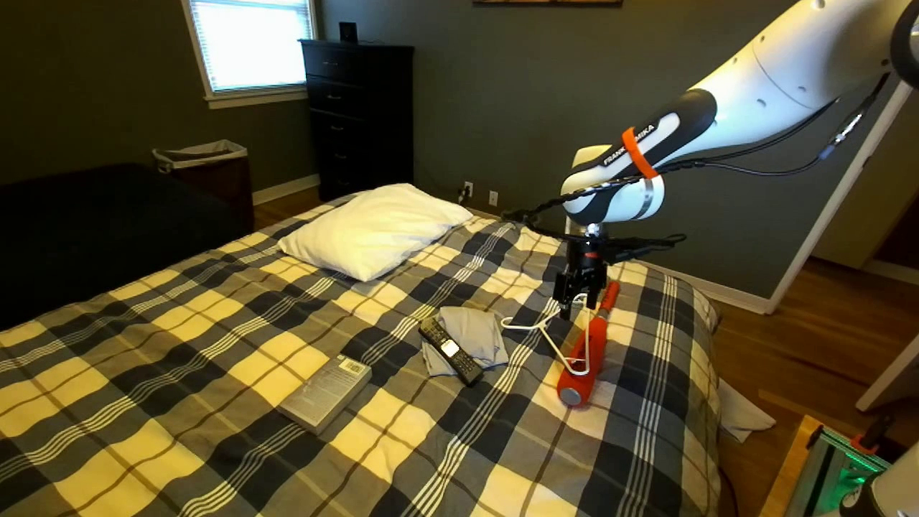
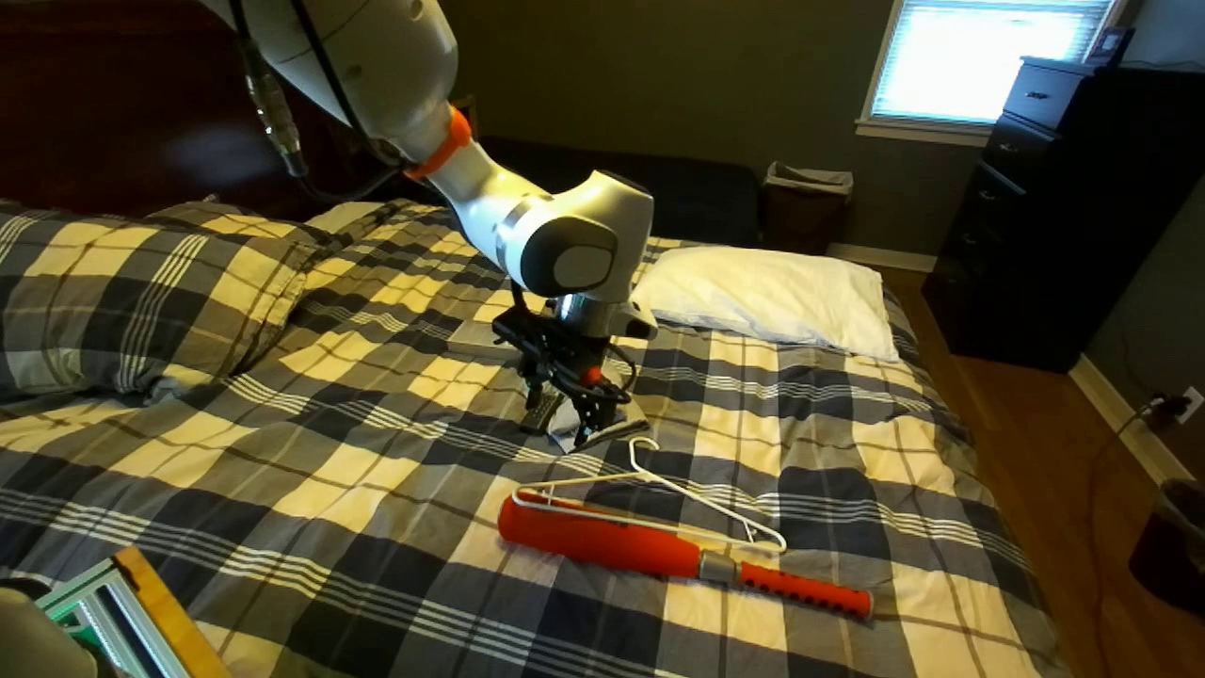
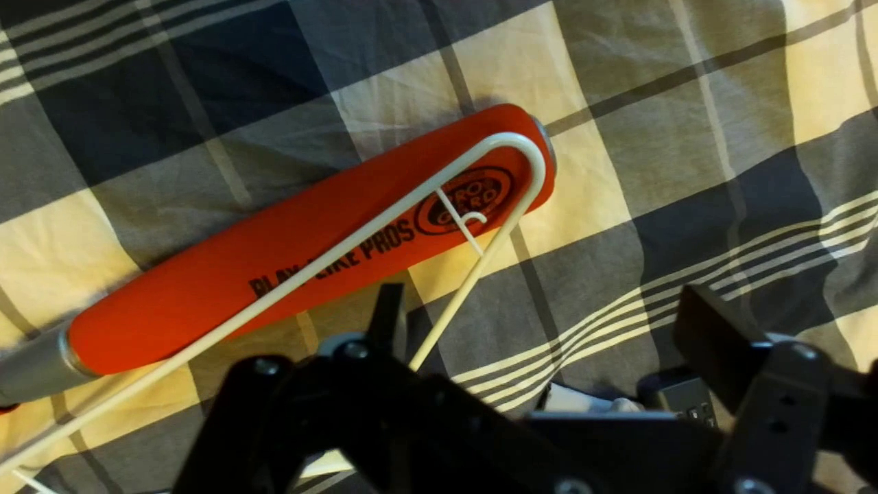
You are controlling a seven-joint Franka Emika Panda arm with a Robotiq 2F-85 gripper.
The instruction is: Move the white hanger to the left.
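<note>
Pincer (image 3: 542,305) gaping wide near the white hanger (image 3: 302,276)
Lower, I read "PLAY LIKE PROS" on a red bat (image 3: 274,237); above, "FRANK" and "MIKA" on the arm (image 1: 747,108).

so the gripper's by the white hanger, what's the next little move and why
I'd probably nudge the open gripper sideways to centre one slanted side of the white hanger between the jaws: the wrist view shows that side nearer one jaw, and an exterior view shows gripper and hanger apart.

It's a home bdrm: plaid bed (image 1: 402,424), wht pillow (image 1: 377,228) & dresser (image 1: 366,118).
</note>
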